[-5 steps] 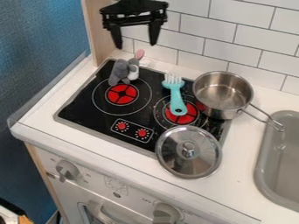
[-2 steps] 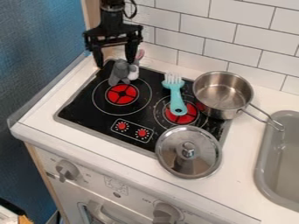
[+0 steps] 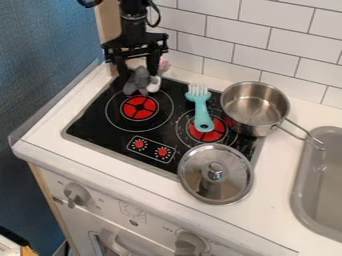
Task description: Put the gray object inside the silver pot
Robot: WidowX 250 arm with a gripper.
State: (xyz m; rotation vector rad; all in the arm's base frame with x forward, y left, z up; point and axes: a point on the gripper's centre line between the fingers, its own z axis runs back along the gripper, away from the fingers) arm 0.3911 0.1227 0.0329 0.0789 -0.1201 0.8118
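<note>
My gripper [image 3: 139, 75] hangs over the back left corner of the stove, its two fingers apart on either side of the gray plush toy [image 3: 138, 82]. The toy, with a white patch and a pink ear, stands behind the back left burner; whether the fingers touch it I cannot tell. The silver pot [image 3: 255, 106] stands uncovered at the back right, partly on the stove edge, its handle pointing toward the sink.
A teal brush-like utensil [image 3: 202, 111] lies on the right burner. The silver lid [image 3: 215, 173] lies at the stove's front right corner. A gray sink [image 3: 302, 185] is at the right, and a tiled wall [image 3: 287, 37] runs behind.
The gripper has come down from above the stove, first moving left, then slightly right, and its fingers now straddle the gray toy. The toy shows little or no movement.
</note>
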